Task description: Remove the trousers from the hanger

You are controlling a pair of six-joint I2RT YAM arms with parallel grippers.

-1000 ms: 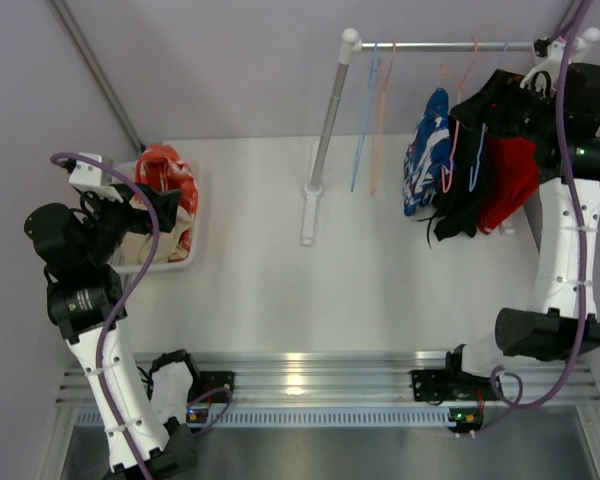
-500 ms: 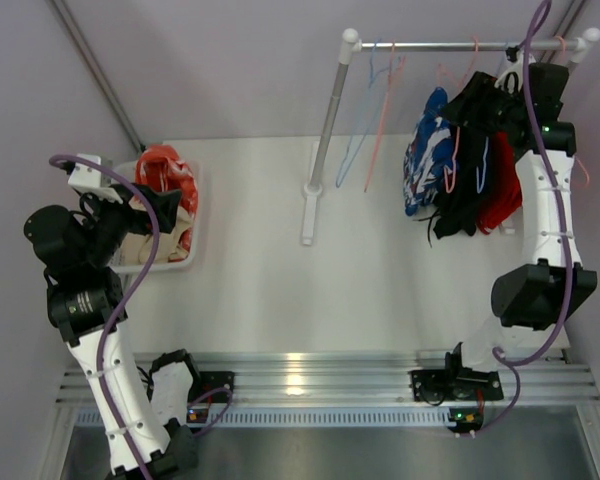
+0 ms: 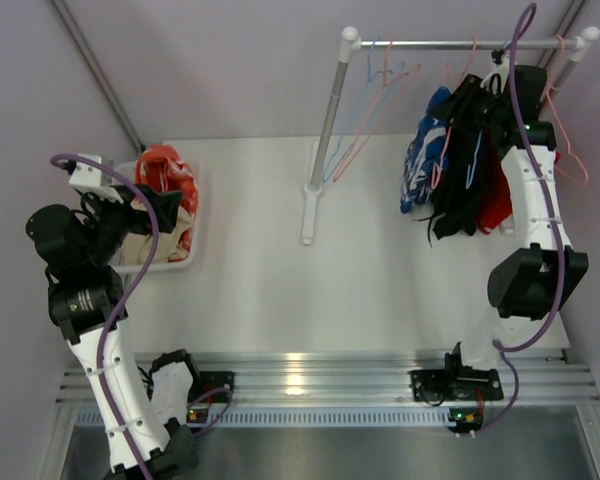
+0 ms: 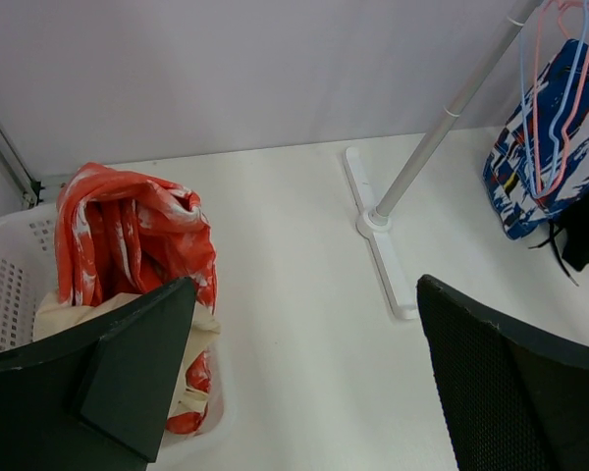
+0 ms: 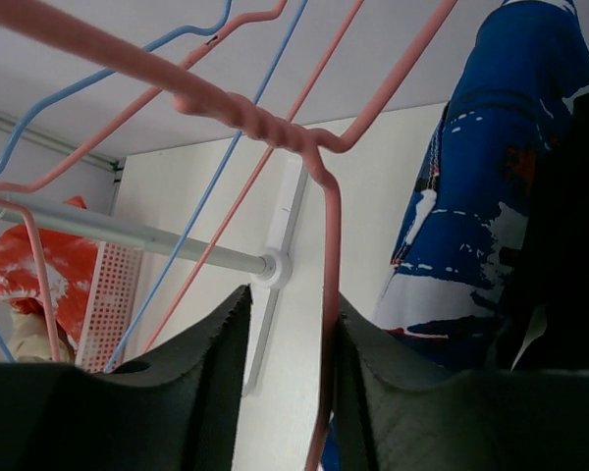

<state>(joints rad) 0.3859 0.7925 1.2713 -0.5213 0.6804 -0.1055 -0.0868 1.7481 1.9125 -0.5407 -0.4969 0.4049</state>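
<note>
Right gripper (image 5: 293,299) straddles the pink hanger (image 5: 327,216) wire, jaws partly apart, likely to steady it for stripping trousers (image 5: 491,147). Left gripper (image 4: 306,285) hangs wide open over the basket (image 4: 10,285).

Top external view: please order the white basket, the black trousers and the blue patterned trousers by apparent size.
Largest: white basket.
Next: black trousers, partly hidden.
Smallest: blue patterned trousers.

Wide-gaping left claw (image 4: 304,324); narrowly parted right claw (image 5: 287,339).
</note>
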